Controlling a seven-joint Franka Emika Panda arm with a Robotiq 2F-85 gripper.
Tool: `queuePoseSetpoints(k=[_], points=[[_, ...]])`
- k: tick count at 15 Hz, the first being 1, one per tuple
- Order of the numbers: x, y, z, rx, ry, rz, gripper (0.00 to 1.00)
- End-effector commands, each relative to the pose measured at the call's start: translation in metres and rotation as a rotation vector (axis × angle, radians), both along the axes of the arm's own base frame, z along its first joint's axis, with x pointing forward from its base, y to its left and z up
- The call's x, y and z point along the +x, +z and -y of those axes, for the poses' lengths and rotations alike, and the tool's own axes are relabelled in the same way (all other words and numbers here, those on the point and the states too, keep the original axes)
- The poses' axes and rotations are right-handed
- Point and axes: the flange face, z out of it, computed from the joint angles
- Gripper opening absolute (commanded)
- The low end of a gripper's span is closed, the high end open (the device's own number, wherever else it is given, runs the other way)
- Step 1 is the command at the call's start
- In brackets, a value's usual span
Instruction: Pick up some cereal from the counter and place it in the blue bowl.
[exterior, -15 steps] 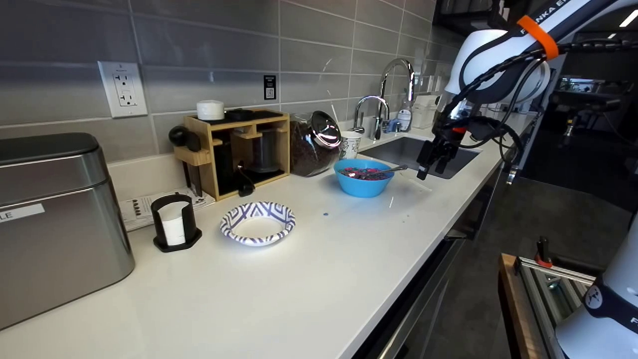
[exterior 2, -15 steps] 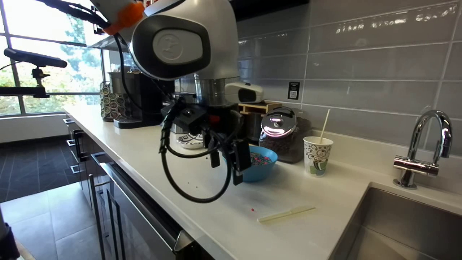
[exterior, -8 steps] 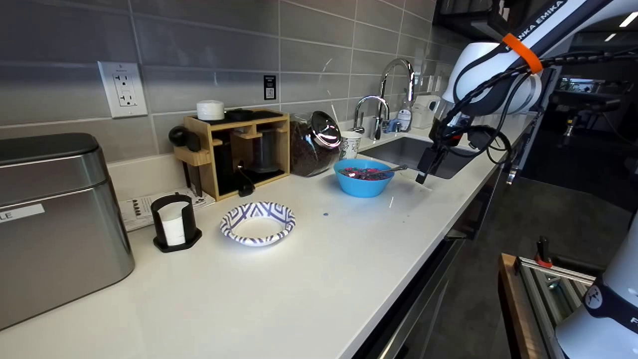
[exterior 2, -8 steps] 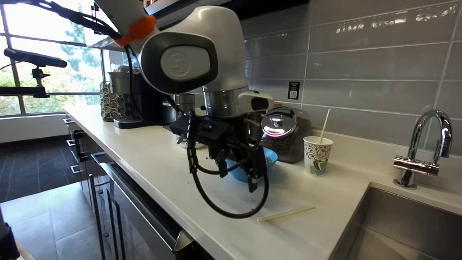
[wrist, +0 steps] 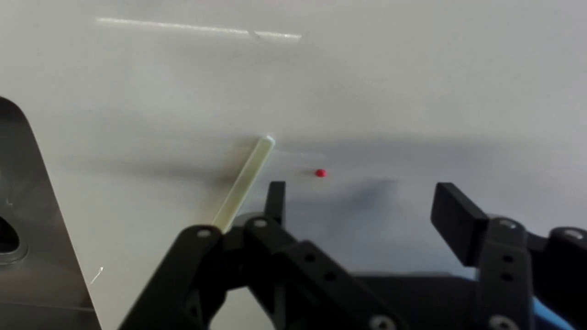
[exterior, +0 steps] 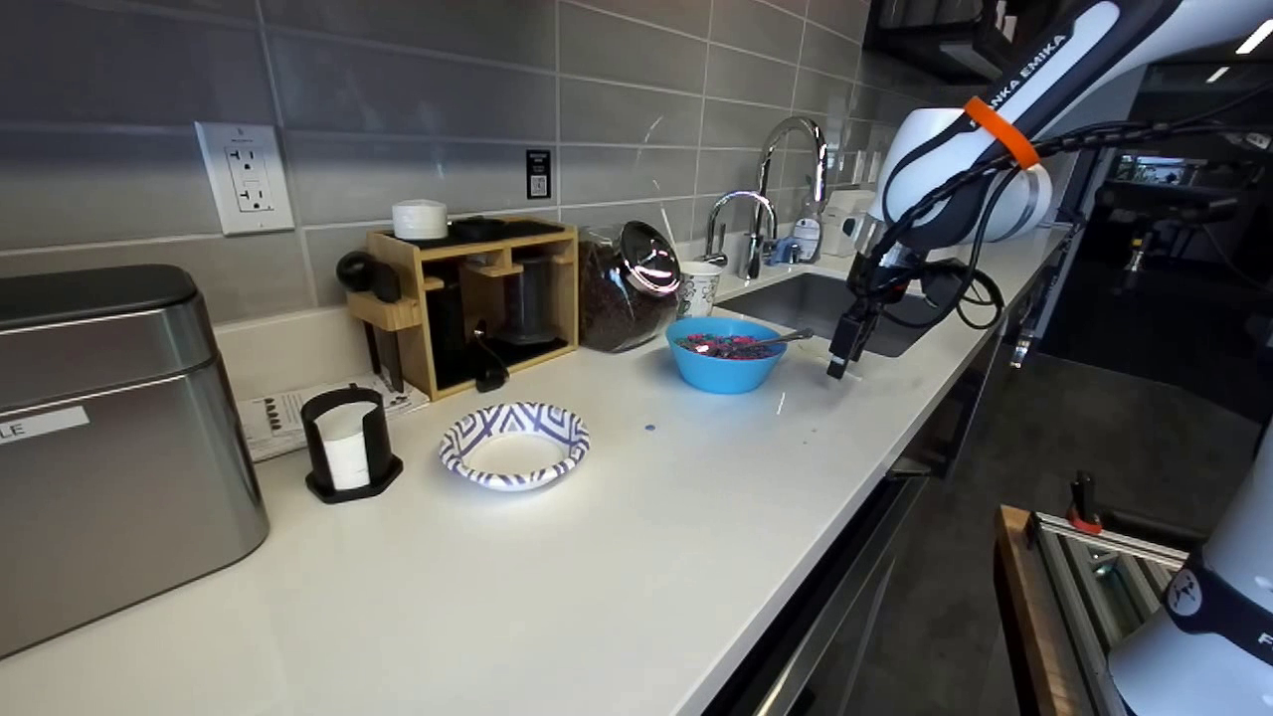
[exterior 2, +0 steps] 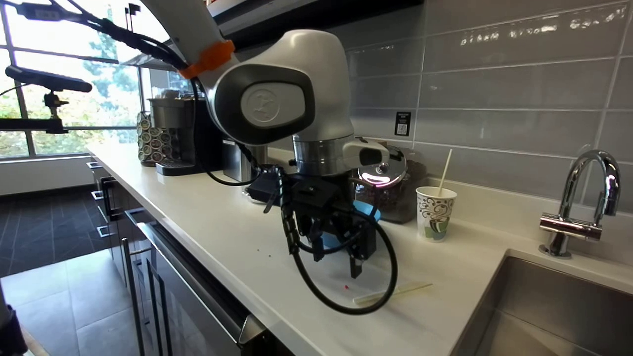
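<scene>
A small red cereal piece (wrist: 321,173) lies on the white counter (wrist: 412,82); it also shows in an exterior view (exterior 2: 346,287). A small blue bit (exterior: 649,427) lies farther along the counter. The blue bowl (exterior: 724,374), holding dark and pink cereal and a spoon, stands on the counter; it is partly behind the gripper in an exterior view (exterior 2: 368,209), and its edge shows in the wrist view (wrist: 548,314). My gripper (wrist: 360,204) is open and empty, above the counter beside the bowl. The red piece appears just beyond the fingertips, nearer the left finger.
A pale plastic utensil (wrist: 243,183) lies close to the left finger, also in an exterior view (exterior 2: 420,287). The sink (exterior 2: 554,306) opens beside it. A paper cup (exterior 2: 435,215), a glass jar (exterior: 622,298) and a patterned white dish (exterior: 514,447) stand on the counter.
The arm and gripper have moved down toward the counter, and toward the red piece and pale utensil. The gripper has begun to close. The bowl and other objects have not moved.
</scene>
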Motion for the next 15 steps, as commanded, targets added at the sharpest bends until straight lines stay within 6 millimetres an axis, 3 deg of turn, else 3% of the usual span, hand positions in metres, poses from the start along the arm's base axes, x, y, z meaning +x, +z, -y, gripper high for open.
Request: queuePoseSetpoints(k=[1, 5, 6, 8, 9, 11, 12, 15], points=[[0.014, -0.012, 0.009, -0.007, 0.017, -0.027, 0.61], [0.021, -0.022, 0.015, -0.012, 0.016, -0.060, 0.53], [0.022, -0.024, 0.016, -0.005, 0.019, -0.065, 0.44], [0.023, -0.030, 0.017, -0.001, 0.018, -0.079, 0.41], [0.024, -0.031, 0.017, 0.002, 0.017, -0.084, 0.34], [0.024, -0.029, 0.015, 0.010, 0.018, -0.090, 0.32], [0.025, -0.028, 0.014, 0.013, 0.019, -0.096, 0.25], [0.021, -0.026, 0.016, 0.009, 0.007, -0.109, 0.24]])
